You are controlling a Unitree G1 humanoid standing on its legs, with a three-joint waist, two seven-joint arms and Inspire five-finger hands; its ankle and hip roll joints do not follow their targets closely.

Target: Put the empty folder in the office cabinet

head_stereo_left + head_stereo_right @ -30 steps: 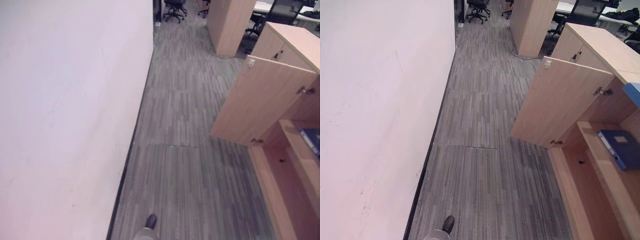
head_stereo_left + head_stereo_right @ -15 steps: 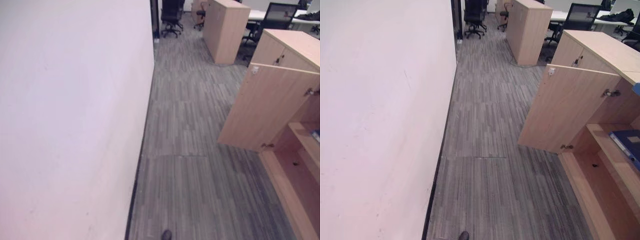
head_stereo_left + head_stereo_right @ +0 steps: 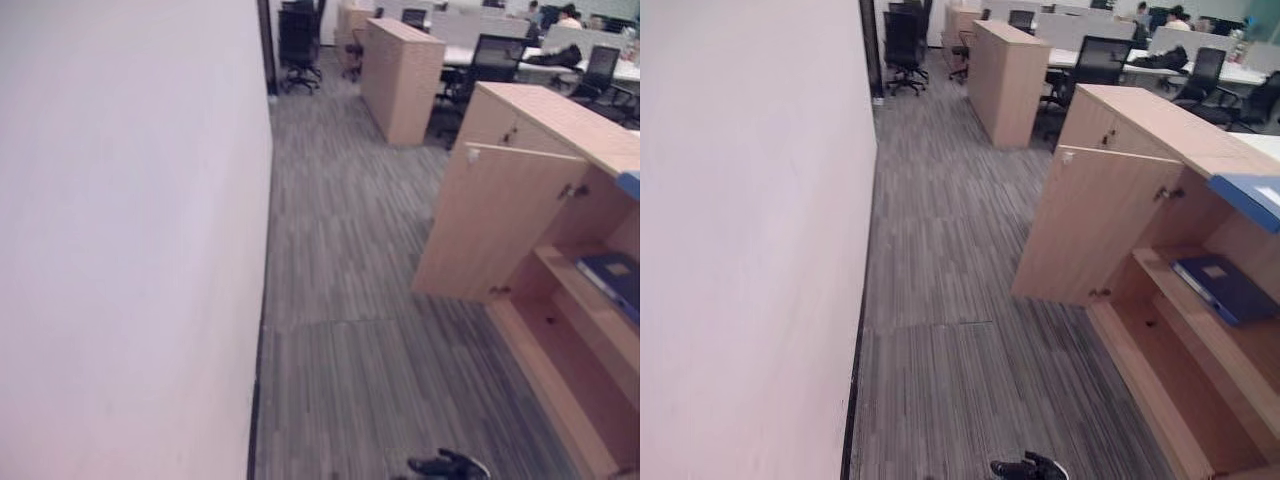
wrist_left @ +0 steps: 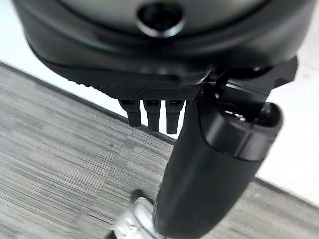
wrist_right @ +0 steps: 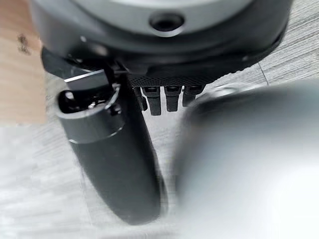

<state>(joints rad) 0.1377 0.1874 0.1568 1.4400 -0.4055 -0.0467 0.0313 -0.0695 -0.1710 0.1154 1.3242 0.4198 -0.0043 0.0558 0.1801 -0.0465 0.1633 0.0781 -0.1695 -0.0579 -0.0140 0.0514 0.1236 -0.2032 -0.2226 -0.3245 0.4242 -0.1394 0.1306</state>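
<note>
Folder (image 3: 1222, 287), blue, is seen lying flat on the middle shelf (image 3: 1200, 330) of the open office cabinet (image 3: 1160, 130), its long axis running along the shelf; a second blue folder (image 3: 1252, 198) rests on the cabinet top. Whether either is the empty one cannot be told. Nothing is held: the left hand (image 4: 209, 164) and the right hand (image 5: 112, 159) are each seen over the carpeted floor (image 3: 940, 250) with fingers relaxed and straight. The cabinet opening lies to the robot's right, so the right hand is judged nearer.
</note>
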